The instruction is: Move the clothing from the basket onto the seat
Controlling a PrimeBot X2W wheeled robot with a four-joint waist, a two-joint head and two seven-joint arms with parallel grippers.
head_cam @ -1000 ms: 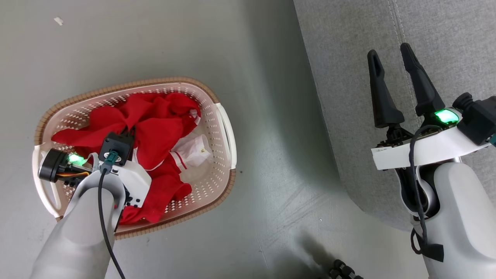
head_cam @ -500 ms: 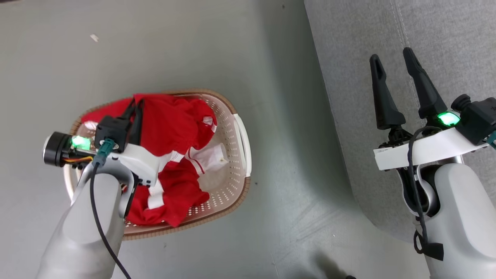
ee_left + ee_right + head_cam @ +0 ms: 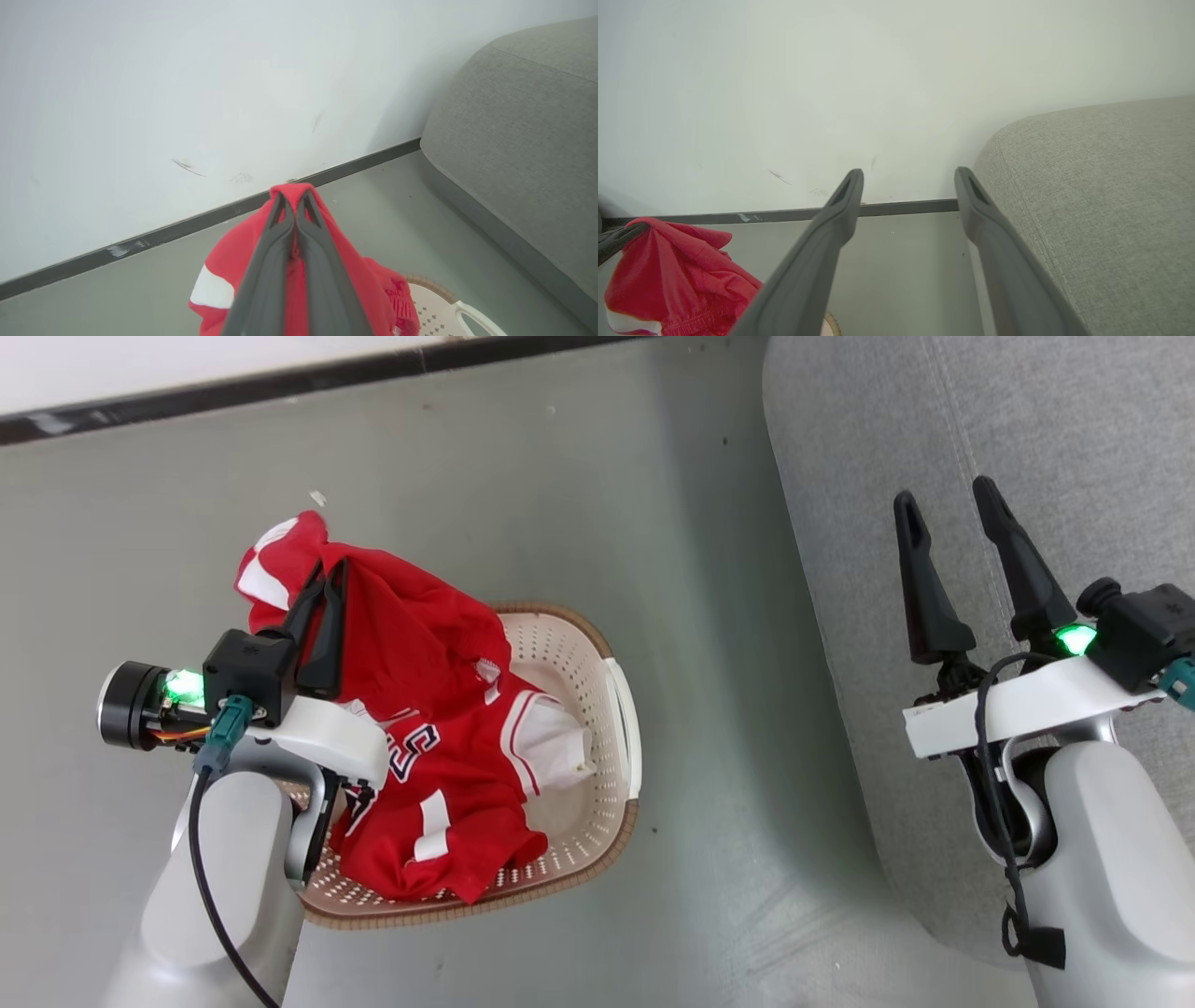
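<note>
Floor (image 3: 560,476): plain grey, smooth, faint scuffs, btw the left fingers (image 3: 271,252) & right fingers (image 3: 920,579). Wall (image 3: 187,70): white, few small marks, past both sets of tips. Dark baseboard (image 3: 187,224) along its bottom. Big grey sofa (image 3: 1027,429) under & right of right fingers.

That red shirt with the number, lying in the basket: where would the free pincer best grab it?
Probably from straight above, pinching a raised fold of the jersey by its white-trimmed opening. It lies crumpled and limp in the basket, whose walls block a sideways approach. The right pincer is open and free.
</note>
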